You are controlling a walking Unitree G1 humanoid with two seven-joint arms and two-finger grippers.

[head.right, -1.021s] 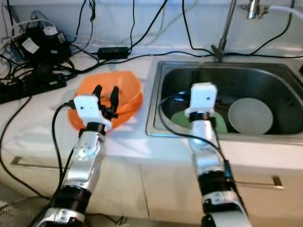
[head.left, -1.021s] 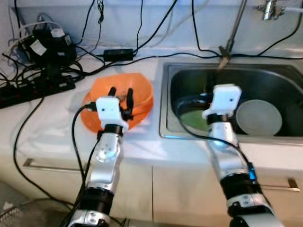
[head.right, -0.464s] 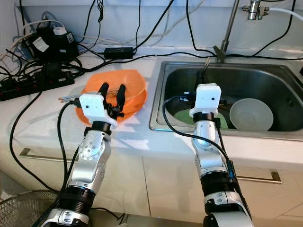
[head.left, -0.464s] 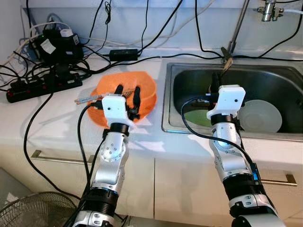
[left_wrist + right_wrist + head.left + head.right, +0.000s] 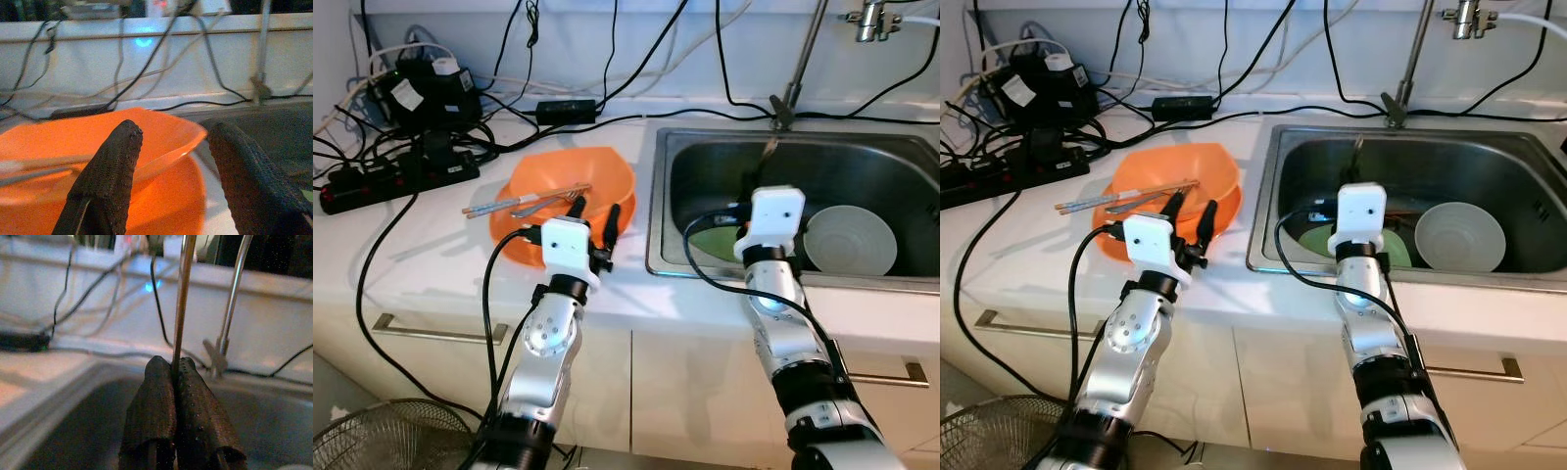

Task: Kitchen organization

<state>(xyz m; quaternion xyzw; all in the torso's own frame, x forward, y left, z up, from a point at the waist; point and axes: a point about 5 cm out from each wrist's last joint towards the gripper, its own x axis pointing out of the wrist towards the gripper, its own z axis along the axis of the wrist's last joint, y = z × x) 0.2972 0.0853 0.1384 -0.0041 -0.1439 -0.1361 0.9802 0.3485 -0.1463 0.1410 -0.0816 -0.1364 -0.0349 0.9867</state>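
Both arms are raised: left gripper [image 5: 168,147] spread by the orange bowl [image 5: 573,186], right gripper [image 5: 177,377] pinched on what's probably a utensil handle [image 5: 182,298].

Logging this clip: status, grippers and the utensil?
Left gripper open, empty, at orange bowl. Right gripper shut on thin metal utensil, over sink. Nothing blocking.
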